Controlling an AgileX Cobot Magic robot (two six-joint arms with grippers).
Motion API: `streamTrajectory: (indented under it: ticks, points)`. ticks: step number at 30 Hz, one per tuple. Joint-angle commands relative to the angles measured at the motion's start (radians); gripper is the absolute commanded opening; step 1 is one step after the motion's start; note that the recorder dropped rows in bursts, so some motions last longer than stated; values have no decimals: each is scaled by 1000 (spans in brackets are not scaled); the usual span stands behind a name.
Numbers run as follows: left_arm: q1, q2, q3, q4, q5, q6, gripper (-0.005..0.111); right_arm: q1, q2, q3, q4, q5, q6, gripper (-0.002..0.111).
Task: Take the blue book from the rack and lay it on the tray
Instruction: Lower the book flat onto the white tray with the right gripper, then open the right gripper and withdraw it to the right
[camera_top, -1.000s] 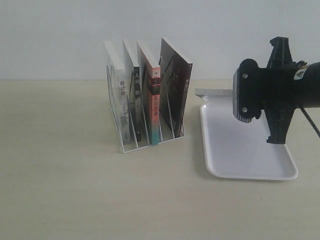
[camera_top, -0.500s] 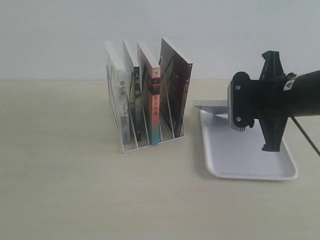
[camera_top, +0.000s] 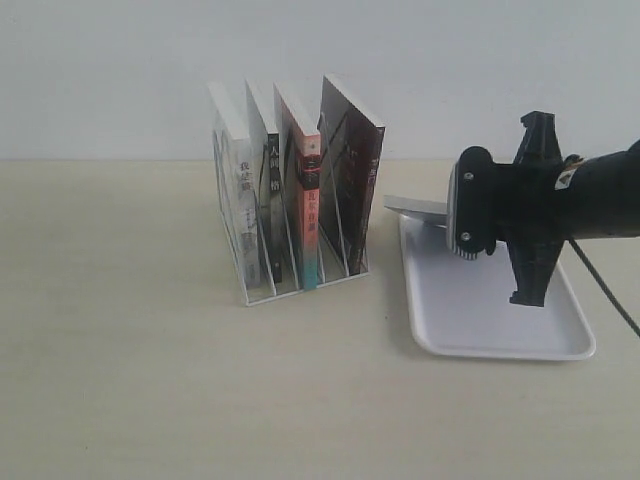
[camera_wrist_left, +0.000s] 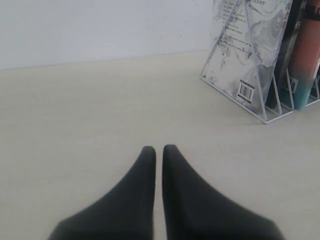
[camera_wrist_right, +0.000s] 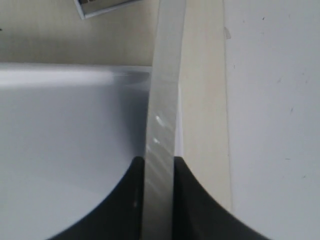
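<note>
My right gripper (camera_wrist_right: 159, 160) is shut on a thin book (camera_wrist_right: 162, 100) that I see edge-on, so only its pale page edge shows and the cover is hidden. In the exterior view this book (camera_top: 415, 206) sticks out leftward from the gripper, lying nearly flat just above the far left corner of the white tray (camera_top: 480, 310). The white wire rack (camera_top: 290, 270) stands to the left of the tray with several upright books in its slots. My left gripper (camera_wrist_left: 158, 148) is shut with nothing in it, low over bare table, with the rack (camera_wrist_left: 250, 85) off to one side.
A red-and-teal-spined book (camera_top: 309, 210) and a dark-covered book (camera_top: 352, 190) stand in the rack's right slots. The pale wooden table (camera_top: 120, 350) runs back to a white wall. The right arm's black wrist (camera_top: 530, 215) hangs over the tray.
The right gripper has moved left and slightly down with the book, whose free end now reaches further past the tray's far left corner. Rack and its books have not moved.
</note>
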Motion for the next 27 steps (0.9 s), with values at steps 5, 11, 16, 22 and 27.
streamTrajectory:
  ticks: [5,11,16,22,27]
  points:
    - [0,-3,-3,1,-15,-7,5,-7,3,-4,3,8,120,32]
    - [0,-3,-3,1,-15,-7,5,-13,-15,-4,3,86,136,32]
    - [0,-3,-3,1,-15,-7,5,-63,-50,-4,3,153,183,32]
    - [0,-3,-3,1,-15,-7,5,-90,-118,-4,3,267,186,32]
    - [0,-3,-3,1,-15,-7,5,-90,-178,-4,23,306,214,32]
